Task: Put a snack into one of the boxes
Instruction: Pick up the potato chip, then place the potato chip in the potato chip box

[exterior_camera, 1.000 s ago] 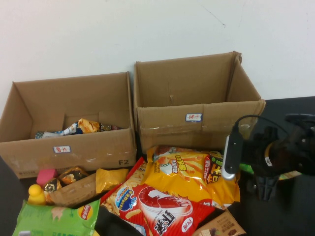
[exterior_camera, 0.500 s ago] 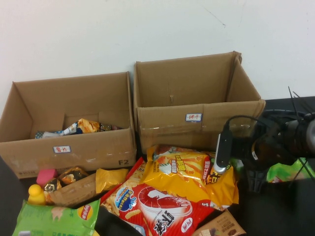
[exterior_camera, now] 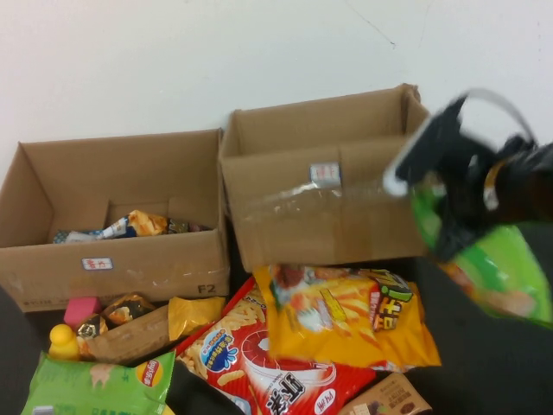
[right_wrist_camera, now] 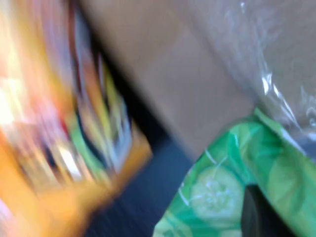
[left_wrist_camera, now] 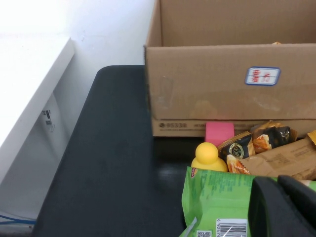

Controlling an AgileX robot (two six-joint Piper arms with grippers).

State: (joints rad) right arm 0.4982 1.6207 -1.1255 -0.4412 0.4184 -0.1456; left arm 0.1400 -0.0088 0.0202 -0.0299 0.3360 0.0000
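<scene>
My right gripper (exterior_camera: 447,235) is raised at the right, in front of the right cardboard box (exterior_camera: 320,220), and is shut on a green cucumber chip bag (exterior_camera: 510,277) that hangs below it. The right wrist view shows the same green bag (right_wrist_camera: 222,197) against the box wall (right_wrist_camera: 197,89). The left cardboard box (exterior_camera: 130,259) holds a few small snacks (exterior_camera: 143,223). My left gripper (left_wrist_camera: 284,207) is low at the front left, fingers together, over another green bag (left_wrist_camera: 217,197); it is out of the high view.
A yellow chip bag (exterior_camera: 346,316), a red shrimp-cracker bag (exterior_camera: 276,363), a green bag (exterior_camera: 95,385), small wrapped snacks (exterior_camera: 130,324), a pink block (exterior_camera: 80,309) and a yellow toy (exterior_camera: 62,341) lie in front of the boxes. Bare dark table (left_wrist_camera: 113,163) lies left of the left box.
My right gripper has risen from the table at the right with the green bag in it. The right box has shifted a little to the left.
</scene>
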